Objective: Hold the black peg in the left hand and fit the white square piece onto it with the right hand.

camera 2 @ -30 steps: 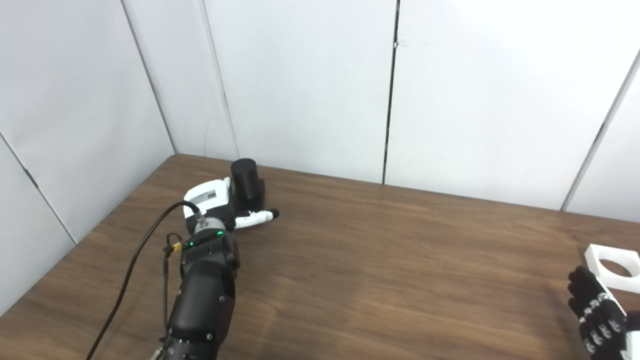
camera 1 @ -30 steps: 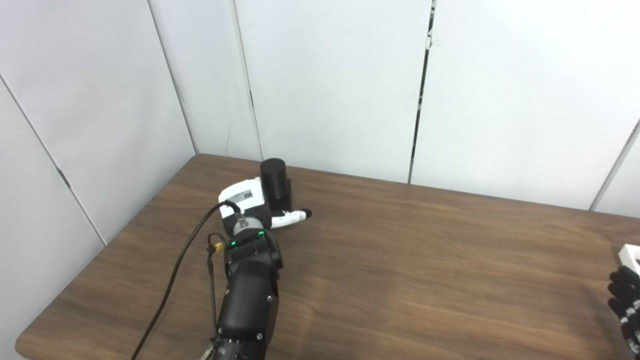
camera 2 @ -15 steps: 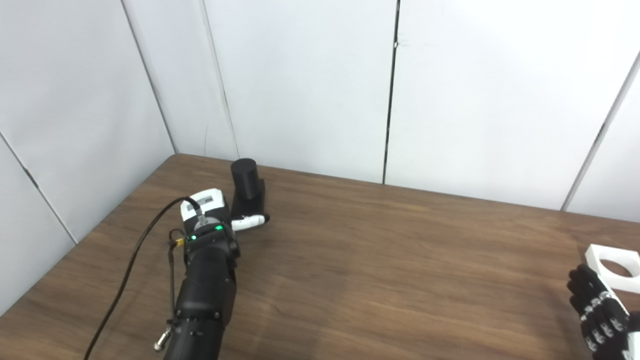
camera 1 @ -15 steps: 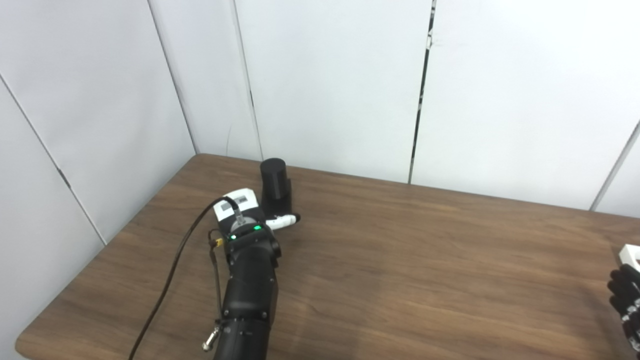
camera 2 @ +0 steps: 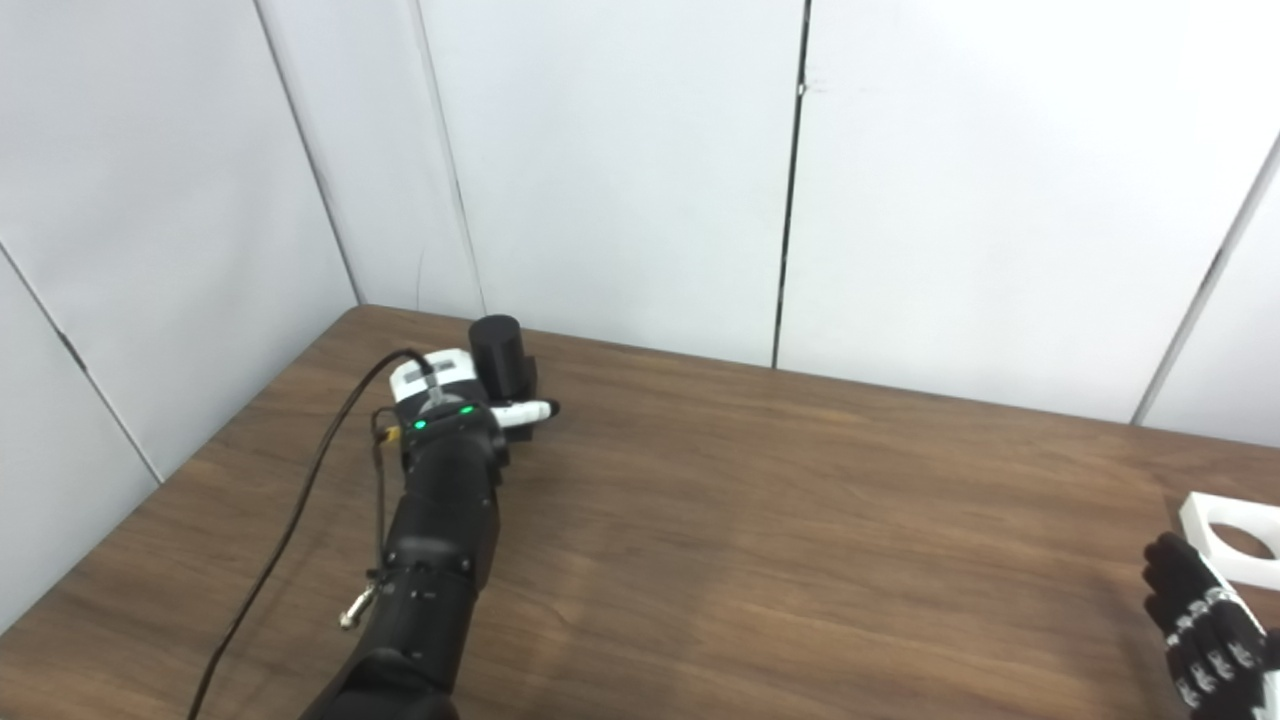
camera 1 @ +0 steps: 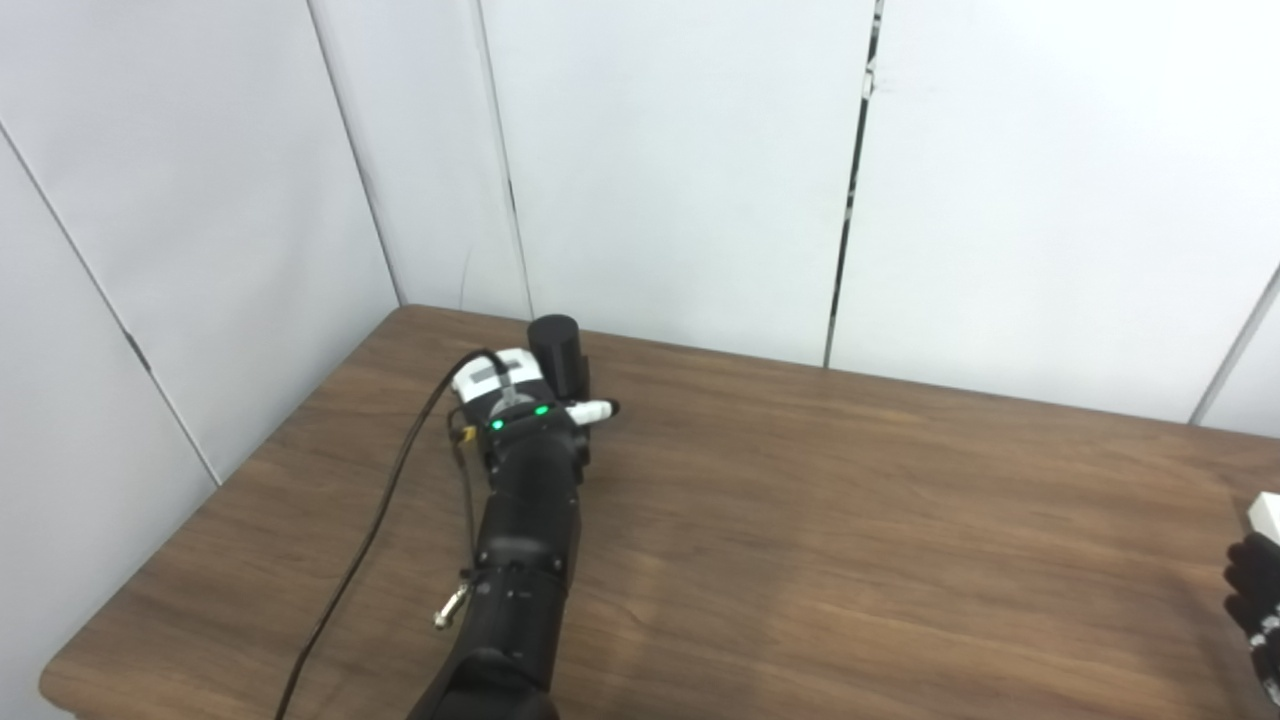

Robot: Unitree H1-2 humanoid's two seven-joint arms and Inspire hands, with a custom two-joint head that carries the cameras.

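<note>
Wood-grain table, white wall panels behind it and down the left side. Between the two work spots the tabletop is bare — nothing stands between the two pieces.

Black peg stands upright at the far-left corner of the table, near the wall. Left hand is right against its near-left side; white back of the hand faces the camera, one white finger with a black tip sticks out to the right in front of the peg's base. Fingers on the peg side are hidden behind the hand and forearm, but the hand is open and not gripping the peg; can't tell whether it touches it. A black cable runs from the wrist down off the bottom edge.

White square piece with its round hole lies flat at the far right edge, well apart from the peg. Right hand sits just in front of it at the bottom-right corner, black fingers extended and side by side, holding nothing; contact with the piece can't be made out.

Versus 1 s ago: the view has shifted slightly. The left forearm has stretched further out and the hand has closed in on the peg — the peg itself hasn't moved. Right hand and white piece unchanged.
</note>
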